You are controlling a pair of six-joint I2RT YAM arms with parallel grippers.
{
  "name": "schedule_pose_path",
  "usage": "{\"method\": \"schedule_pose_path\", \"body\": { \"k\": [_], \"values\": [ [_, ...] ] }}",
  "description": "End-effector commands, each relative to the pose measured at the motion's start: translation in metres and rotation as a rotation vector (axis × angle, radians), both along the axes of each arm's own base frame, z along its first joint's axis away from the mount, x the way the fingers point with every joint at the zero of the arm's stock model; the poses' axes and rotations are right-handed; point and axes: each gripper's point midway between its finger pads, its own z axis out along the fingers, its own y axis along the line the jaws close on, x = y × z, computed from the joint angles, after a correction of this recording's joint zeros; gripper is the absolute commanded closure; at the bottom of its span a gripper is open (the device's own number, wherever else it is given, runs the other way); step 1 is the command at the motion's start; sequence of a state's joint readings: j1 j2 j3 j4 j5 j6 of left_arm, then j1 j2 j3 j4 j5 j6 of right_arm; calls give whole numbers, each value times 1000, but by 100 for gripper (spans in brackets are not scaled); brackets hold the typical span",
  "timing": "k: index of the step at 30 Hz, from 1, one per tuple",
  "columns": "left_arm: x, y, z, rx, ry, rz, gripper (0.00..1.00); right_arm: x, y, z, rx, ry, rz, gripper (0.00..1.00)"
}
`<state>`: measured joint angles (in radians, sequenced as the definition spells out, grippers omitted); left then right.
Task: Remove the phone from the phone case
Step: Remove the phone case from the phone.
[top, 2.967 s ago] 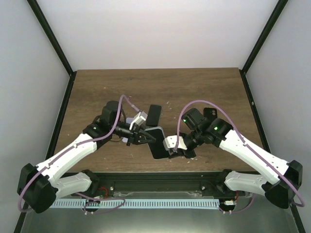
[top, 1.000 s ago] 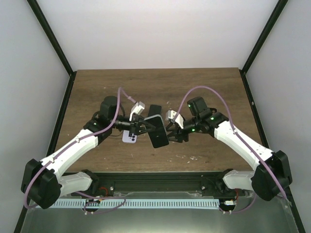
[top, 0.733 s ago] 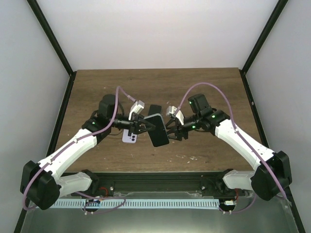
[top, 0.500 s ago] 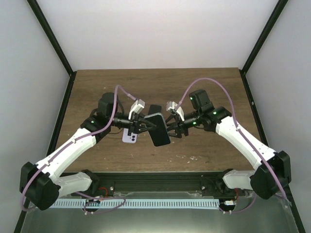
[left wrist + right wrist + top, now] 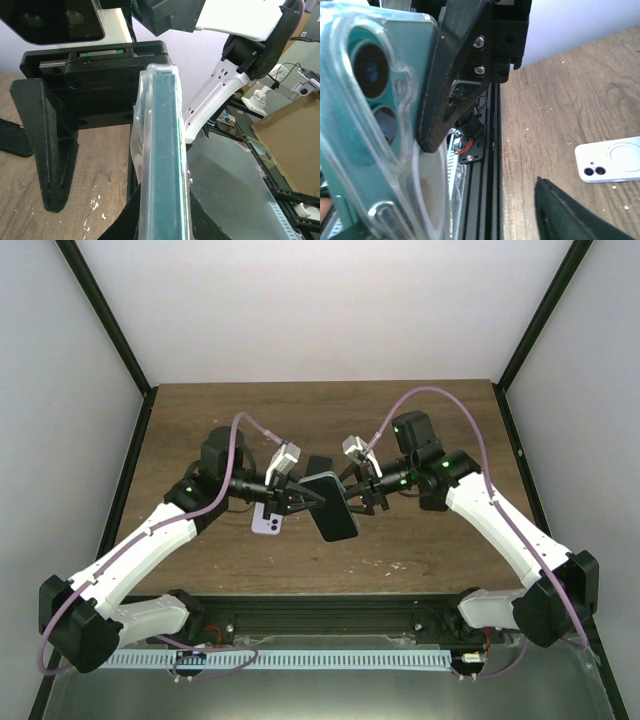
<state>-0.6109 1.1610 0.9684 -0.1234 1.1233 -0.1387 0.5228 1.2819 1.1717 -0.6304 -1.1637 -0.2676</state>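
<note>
While the teal phone [image 5: 165, 165] sits tight inside the clear phone case [image 5: 142, 150], both are held in the air over the middle of the worktop [image 5: 420, 430], between the two arms. So the step in hand, as I judge it, is to peel the case off at one corner. To do this well, the right gripper [image 5: 355, 495] should catch only the soft rim of the case near the camera corner, not the body of the phone. It should then bend the rim away slowly, while the left gripper [image 5: 305, 498] gives a firm counter hold. A grip that takes rim and phone together would only drag the whole thing out of the left side. The left jaws are pressed together on the two faces of the cased phone, which stands edge-on in the left wrist view. The right jaws stand well apart and hold nothing: one lies along the back of the case just beside the camera lenses, and whether it really touches I cannot tell. The other jaw is far off. A pale phone [image 5: 607, 160] lies flat on the worktop below.
</note>
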Motion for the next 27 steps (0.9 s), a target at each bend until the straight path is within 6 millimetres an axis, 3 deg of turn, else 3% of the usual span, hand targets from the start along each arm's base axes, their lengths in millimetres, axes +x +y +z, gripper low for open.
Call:
{"method": "schedule_pose_path", "body": {
  "k": [1,5,11,13,16,18,23,27],
  "values": [
    [-11,-12,-70,212,219,0,100,-19,10,79,228,-190,144,47],
    [10,-9,-75,242,197,119,100,-20,8,48,186,-117,126,74],
    [79,-8,-79,253,251,469,96,-27,2,-16,114,60,79,98],
    [104,-3,-82,252,262,607,87,-24,-1,-31,95,107,42,99],
    [127,-5,-84,215,274,702,62,-13,-8,-52,80,180,-36,99],
    [144,-3,-87,204,271,779,52,-2,-13,-70,74,233,-99,99],
    [177,26,-93,261,225,1037,44,42,-33,-115,13,334,-346,99],
    [169,36,-88,315,76,1147,40,80,-61,-155,-89,414,-649,99]
  ]
}}
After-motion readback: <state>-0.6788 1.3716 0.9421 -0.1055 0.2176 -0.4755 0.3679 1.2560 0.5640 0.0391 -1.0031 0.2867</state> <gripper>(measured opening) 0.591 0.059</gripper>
